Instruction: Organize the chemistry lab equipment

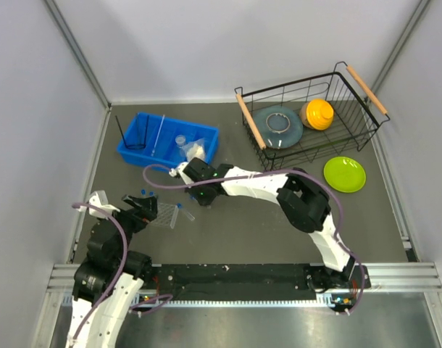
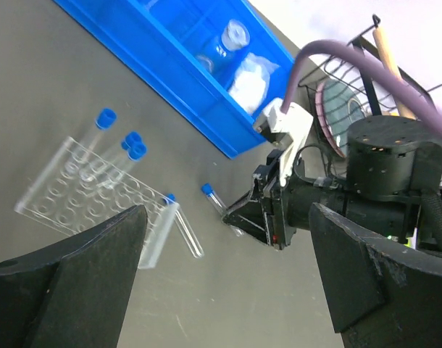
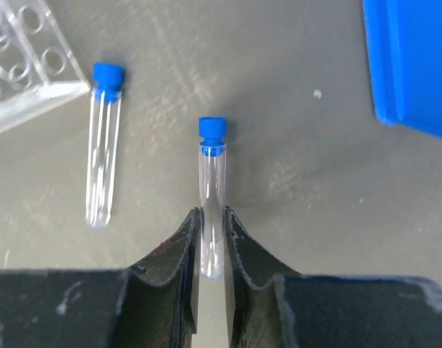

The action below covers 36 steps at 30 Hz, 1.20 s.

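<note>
My right gripper point(image 3: 211, 214) is shut on the lower end of a clear blue-capped test tube point(image 3: 212, 174) that lies on the table. A second test tube point(image 3: 105, 159) lies to its left, beside the corner of the clear tube rack point(image 3: 22, 69). The rack point(image 2: 83, 196) holds three capped tubes point(image 2: 131, 149). My left gripper point(image 2: 227, 217) hangs open well above the table, near the rack point(image 1: 163, 215), with nothing between its fingers. The blue bin point(image 1: 145, 148) holds the black ring stand point(image 1: 127, 134), glass rod point(image 1: 158, 134), clear cup point(image 1: 181, 141) and white packet point(image 1: 196, 151).
At the back right stands a black wire basket point(image 1: 366, 119) with a grey dish point(image 1: 277, 123) and an orange dish point(image 1: 319, 112) in it. A green plate point(image 1: 344, 174) lies in front of it. The right arm stretches across the table's middle.
</note>
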Tool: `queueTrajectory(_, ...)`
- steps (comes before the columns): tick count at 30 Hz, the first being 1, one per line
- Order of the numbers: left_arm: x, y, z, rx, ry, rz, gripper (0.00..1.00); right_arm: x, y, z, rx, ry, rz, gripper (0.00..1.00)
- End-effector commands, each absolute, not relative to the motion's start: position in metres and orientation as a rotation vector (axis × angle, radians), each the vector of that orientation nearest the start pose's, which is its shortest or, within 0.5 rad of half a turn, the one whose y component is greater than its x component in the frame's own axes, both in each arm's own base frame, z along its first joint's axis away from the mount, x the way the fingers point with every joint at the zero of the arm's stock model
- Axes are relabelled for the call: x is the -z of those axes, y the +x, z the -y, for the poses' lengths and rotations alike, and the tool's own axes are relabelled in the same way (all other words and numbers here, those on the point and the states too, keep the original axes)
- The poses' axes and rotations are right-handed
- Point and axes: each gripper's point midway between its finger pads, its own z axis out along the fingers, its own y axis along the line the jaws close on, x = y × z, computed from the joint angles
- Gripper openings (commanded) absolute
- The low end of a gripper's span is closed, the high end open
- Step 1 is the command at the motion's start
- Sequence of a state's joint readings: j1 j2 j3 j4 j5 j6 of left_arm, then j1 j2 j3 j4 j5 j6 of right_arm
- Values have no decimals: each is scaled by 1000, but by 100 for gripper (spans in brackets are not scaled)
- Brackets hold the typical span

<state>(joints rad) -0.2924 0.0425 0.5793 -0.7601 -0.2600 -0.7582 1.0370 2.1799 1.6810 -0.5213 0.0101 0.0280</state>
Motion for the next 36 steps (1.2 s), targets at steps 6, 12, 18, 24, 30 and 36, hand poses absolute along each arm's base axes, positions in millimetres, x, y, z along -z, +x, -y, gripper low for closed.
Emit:
queueTrajectory(6, -233, 180, 84, 910, -646, -1690, 95, -124, 232, -437, -781, -1243, -2142, 9)
queueTrajectory(12, -234, 188, 126, 1187, -608, -1716, 95, -163, 216, -423, -974, -1257, -2035, 8)
queueTrajectory(18, -233, 193, 156, 1421, -594, -1730, 95, -182, 197, -415, -1091, -1320, -1962, 8)
queueTrajectory(24, -222, 194, 168, 1440, -561, -1835, 92, -197, 188, -417, -1162, -1353, -1913, 8)
queueTrajectory(30, -207, 193, 176, 1436, -533, -1937, 79, -200, 183, -418, -1192, -1368, -1900, 9)
queueTrajectory(36, -193, 196, 175, 1393, -557, -1995, 67, -201, 182, -415, -1172, -1408, -1861, 9)
